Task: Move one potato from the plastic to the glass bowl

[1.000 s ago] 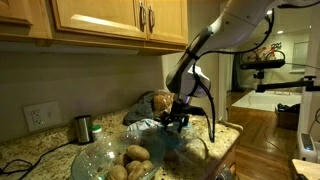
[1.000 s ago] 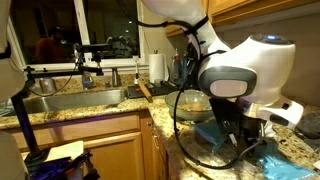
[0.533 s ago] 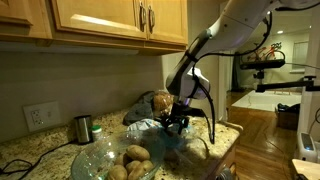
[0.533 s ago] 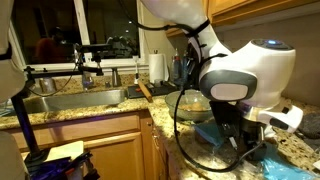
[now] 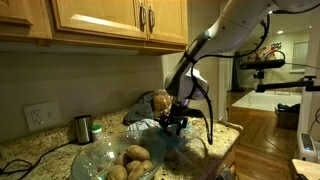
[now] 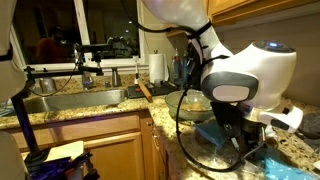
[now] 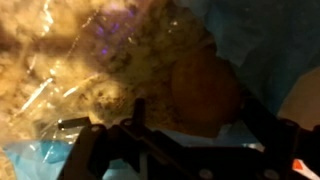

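Note:
My gripper (image 5: pixel 175 124) is lowered into the light-blue crinkly plastic container (image 5: pixel 192 150); it also shows in an exterior view (image 6: pixel 233 136). In the wrist view the fingers (image 7: pixel 195 118) stand open on either side of a brown potato (image 7: pixel 205 88), with a gap at the left finger. The potato lies on the blue plastic (image 7: pixel 275 45). The large clear glass bowl (image 5: pixel 92 158) stands beside the container, nearer the camera, and holds several potatoes (image 5: pixel 136 155).
A metal cup (image 5: pixel 83 128) and a wall outlet (image 5: pixel 40 116) are behind the glass bowl. Wooden cabinets (image 5: pixel 110 20) hang overhead. A sink (image 6: pixel 75 100) and a paper towel roll (image 6: pixel 157 67) are along the granite counter.
The arm has shifted only slightly. The gripper stays down around the potato.

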Controlling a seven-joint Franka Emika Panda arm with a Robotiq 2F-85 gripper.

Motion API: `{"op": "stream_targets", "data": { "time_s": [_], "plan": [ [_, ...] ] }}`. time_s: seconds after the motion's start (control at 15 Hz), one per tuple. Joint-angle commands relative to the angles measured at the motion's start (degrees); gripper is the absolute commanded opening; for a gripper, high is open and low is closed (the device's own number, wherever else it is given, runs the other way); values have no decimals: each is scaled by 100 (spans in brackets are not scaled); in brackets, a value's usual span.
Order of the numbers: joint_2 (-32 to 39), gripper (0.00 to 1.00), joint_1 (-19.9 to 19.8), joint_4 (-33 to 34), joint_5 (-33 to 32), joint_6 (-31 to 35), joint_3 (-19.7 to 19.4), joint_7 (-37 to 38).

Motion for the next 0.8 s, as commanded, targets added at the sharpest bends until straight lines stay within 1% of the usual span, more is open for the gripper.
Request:
{"op": "stream_targets", "data": {
  "time_s": [0.0,0.73],
  "plan": [
    [16,100,-93,103,-1,-76,65,-92],
    [22,100,-74,122,-44,-71,45,-74]
  ]
}}
